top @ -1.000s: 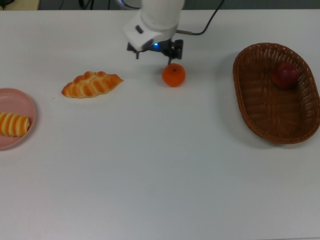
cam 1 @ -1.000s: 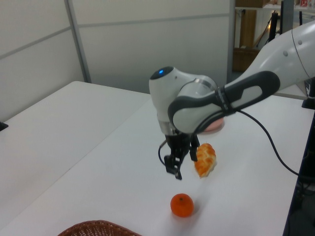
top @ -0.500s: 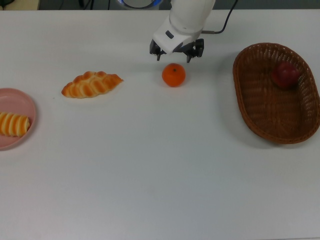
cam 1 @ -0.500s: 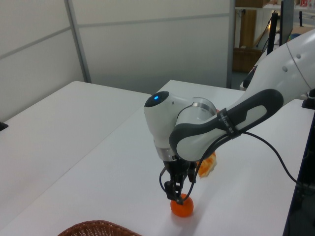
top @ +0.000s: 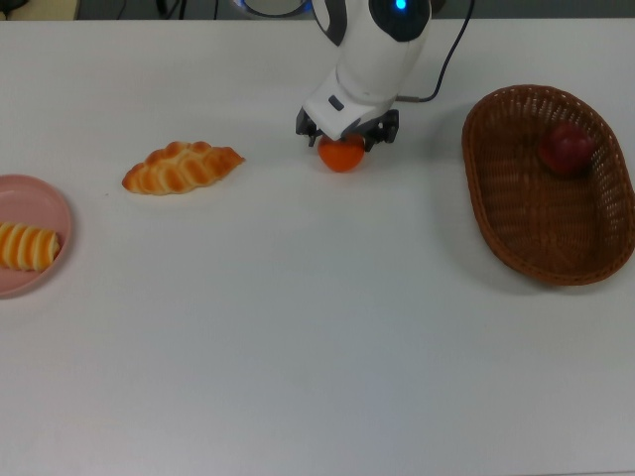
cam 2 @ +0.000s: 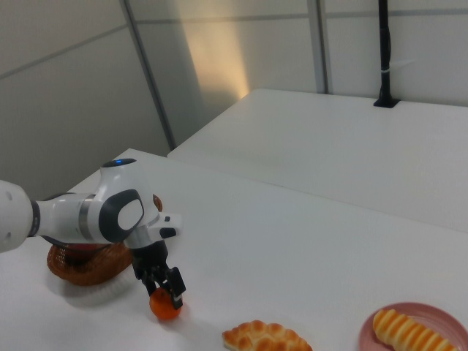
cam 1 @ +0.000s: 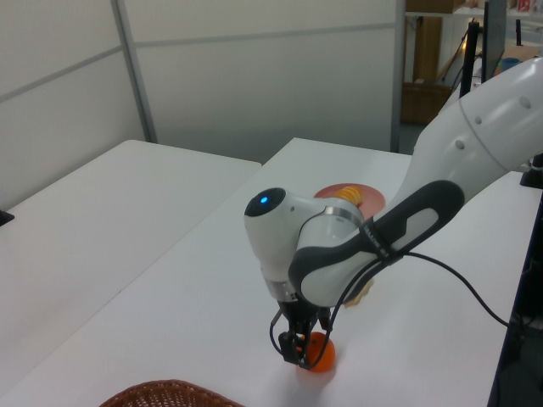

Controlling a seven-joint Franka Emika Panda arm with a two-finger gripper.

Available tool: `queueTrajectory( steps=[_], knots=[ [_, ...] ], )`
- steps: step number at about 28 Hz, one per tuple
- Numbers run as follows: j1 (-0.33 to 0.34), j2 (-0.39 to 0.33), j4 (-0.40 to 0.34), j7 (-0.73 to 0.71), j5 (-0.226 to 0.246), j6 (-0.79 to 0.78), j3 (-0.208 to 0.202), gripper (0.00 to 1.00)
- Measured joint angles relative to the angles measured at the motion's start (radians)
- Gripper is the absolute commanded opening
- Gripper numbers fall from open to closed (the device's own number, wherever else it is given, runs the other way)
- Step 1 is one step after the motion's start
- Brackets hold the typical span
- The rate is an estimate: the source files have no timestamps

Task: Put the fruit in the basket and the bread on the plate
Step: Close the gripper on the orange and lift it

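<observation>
Now, in the top view: at nine o'clock, striped bread [top: 27, 246] on the pink plate [top: 50, 203]; toward ten o'clock, braided bread [top: 182, 167] bare on the white counter [top: 298, 327]. Near twelve, gripper [top: 345, 136] low over the mandarin [top: 342, 157], jaws open, straddling it, no grip evident. At three o'clock, apple [top: 567, 149] inside the basket [top: 496, 213].

Jaws straddle the mandarin [cam 1: 317, 356] — basket [cam 1: 170, 394] rim nearby.

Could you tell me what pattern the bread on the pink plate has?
The loaf is golden-orange with pale cross-stripes, clearest in the top view.
</observation>
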Motion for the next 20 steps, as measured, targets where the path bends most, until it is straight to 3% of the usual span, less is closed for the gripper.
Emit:
queueTrajectory(
  steps=[4,5,9,11,20],
  knots=[
    [0.009,0.03,0.0,0.025,-0.016,0.008,0.0,1.0],
    [0.013,0.035,0.0,0.029,-0.017,0.009,0.0,0.9],
    [0.025,0.044,0.001,0.053,-0.021,0.019,0.0,0.27],
    [0.027,0.043,0.004,0.062,-0.021,0.024,0.0,0.0],
    [0.018,0.033,0.061,0.079,-0.021,0.023,-0.015,0.0]
  ],
)
